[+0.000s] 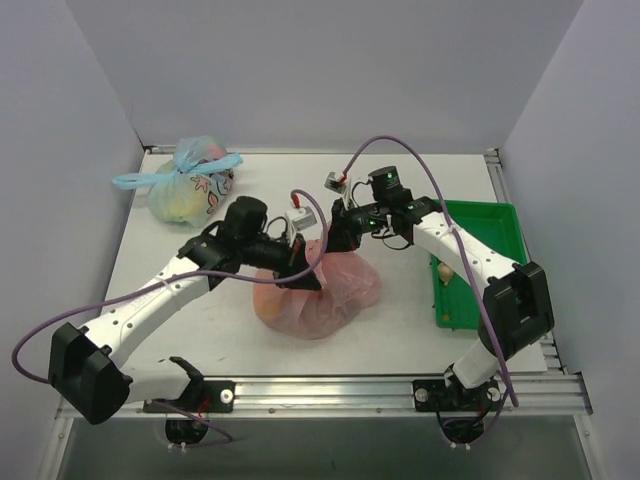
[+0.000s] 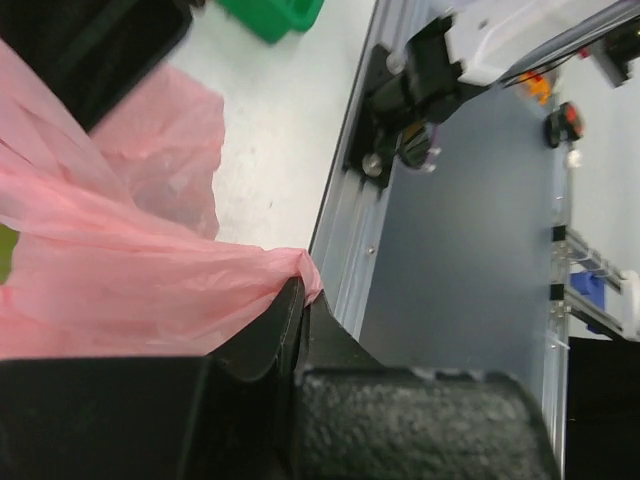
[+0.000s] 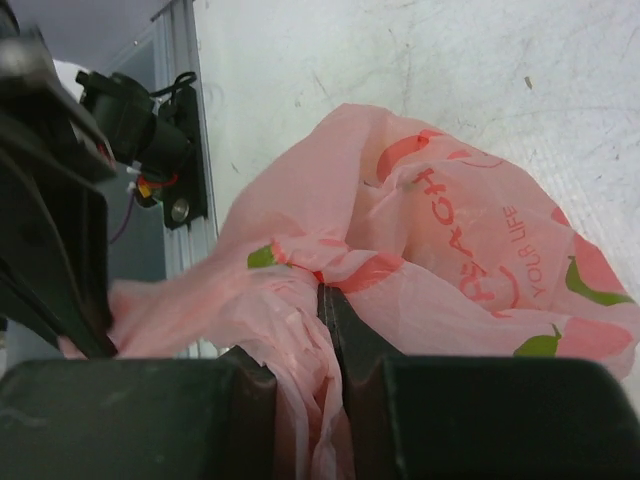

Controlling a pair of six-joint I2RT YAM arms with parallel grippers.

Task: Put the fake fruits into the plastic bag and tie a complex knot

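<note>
1. The table (image 1: 400,330) carries the plastic bag (image 1: 330,295) at its middle. All positions below are given from that bag.

2. The bag lies bulging on the table. A warmer orange tint shows through the film on its left side. I judge the fake fruits are loaded, but I cannot make out single pieces.

3. A green tray (image 1: 480,230) stands to the right of the bag, apart from it. A pale piece (image 1: 443,270) lies in the tray, possibly a fruit left behind.

4. A tied blue bag (image 1: 190,185) sits well away, far-left of the pink bag. It is not part of this job.

5. The left gripper (image 2: 303,300) is over the bag's middle, fingers fully closed on a gathered strip of pink film.

6. The right gripper (image 3: 328,310) is at the bag's far top, clamped tight on a second bunched strip.

7. Purpose: each arm holds one strand so the two can be crossed and drawn tight. I see no finished knot yet.
</note>
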